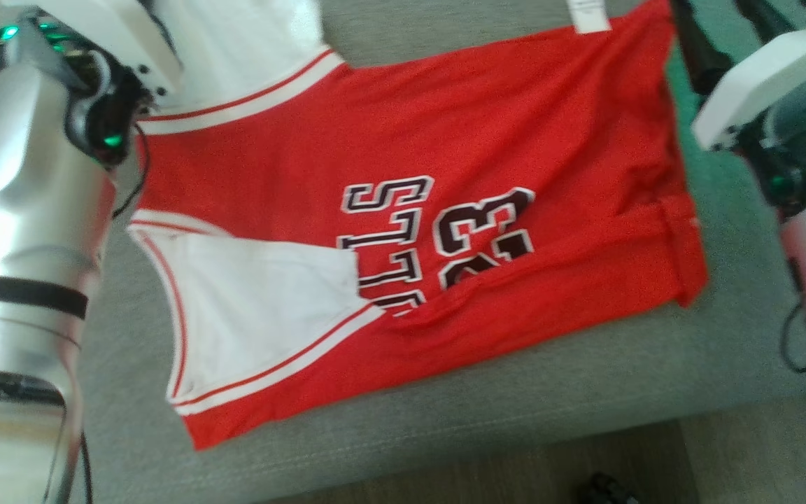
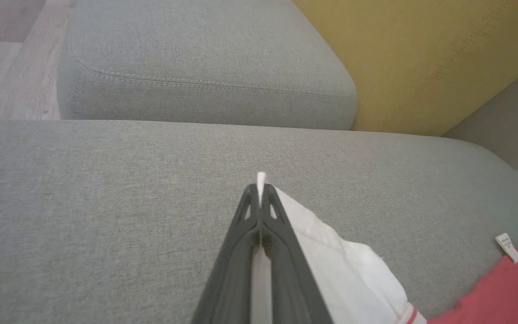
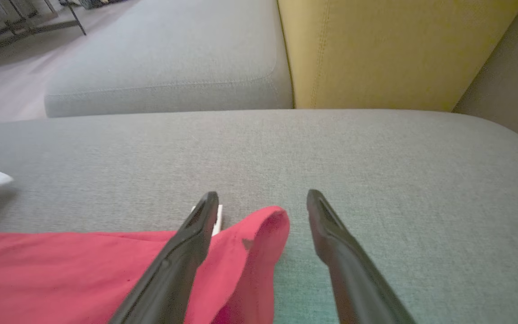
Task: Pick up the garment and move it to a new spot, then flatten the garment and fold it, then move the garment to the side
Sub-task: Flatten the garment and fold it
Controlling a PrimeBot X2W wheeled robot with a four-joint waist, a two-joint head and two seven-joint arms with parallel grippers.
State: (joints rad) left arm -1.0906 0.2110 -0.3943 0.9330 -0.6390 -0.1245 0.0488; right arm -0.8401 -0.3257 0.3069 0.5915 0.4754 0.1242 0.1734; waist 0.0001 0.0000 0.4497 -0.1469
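A red jersey (image 1: 431,210) with white sleeves and black lettering lies spread across the grey sofa cushion (image 1: 515,392). My left gripper (image 2: 259,186) is shut on the white sleeve fabric (image 2: 331,252) at the jersey's far left corner, and a sliver of white pokes out past the fingertips. My right gripper (image 3: 262,198) stands open over the jersey's red hem corner (image 3: 259,234), one finger on each side of it. A small white label (image 2: 506,246) sticks out near the red edge.
A second grey cushion (image 3: 164,58) and a yellow backrest (image 3: 389,49) lie beyond the garment. Wooden floor (image 1: 515,469) runs along the cushion's near edge. My silver left forearm (image 1: 18,280) fills the left of the head view.
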